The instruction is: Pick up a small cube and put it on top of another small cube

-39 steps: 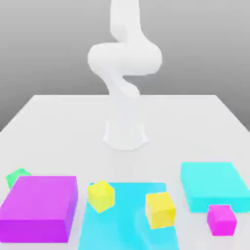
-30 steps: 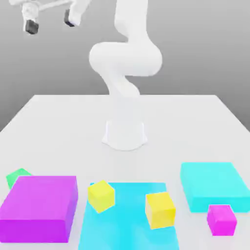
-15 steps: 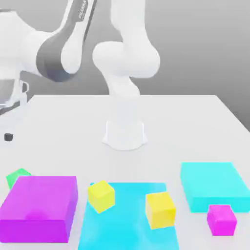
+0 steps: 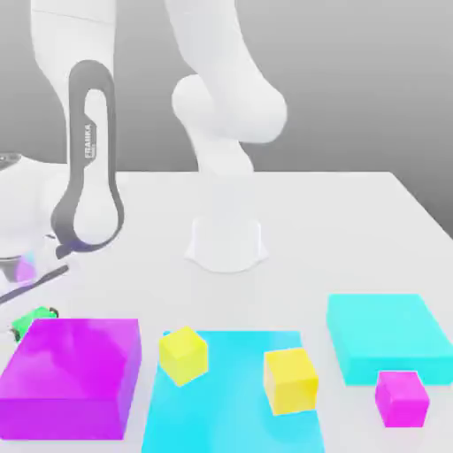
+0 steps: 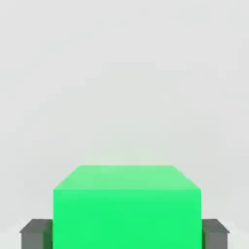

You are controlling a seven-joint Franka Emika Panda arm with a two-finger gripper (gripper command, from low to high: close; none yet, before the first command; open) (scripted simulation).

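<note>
The small green cube [image 4: 34,317] rests on the white table [image 4: 310,221] at the exterior view's left, just behind the magenta block. My gripper [image 4: 34,320] has come down over it with a finger on each side. In the hand view the green cube [image 5: 126,206] sits between the two dark fingertips [image 5: 36,233], which press against its sides. Two yellow cubes [image 4: 183,354] [image 4: 290,380] stand on the cyan mat [image 4: 234,416], and a small magenta cube [image 4: 402,397] stands at the front right.
A large magenta block [image 4: 71,376] lies right in front of the green cube. A cyan block [image 4: 389,336] sits at the exterior view's right. The arm's white base [image 4: 226,243] stands mid-table, with its links reaching over the left side.
The arm swung in from above and dropped at the exterior view's left; the gripper went from well above the table to down around the green cube. The cubes have not moved.
</note>
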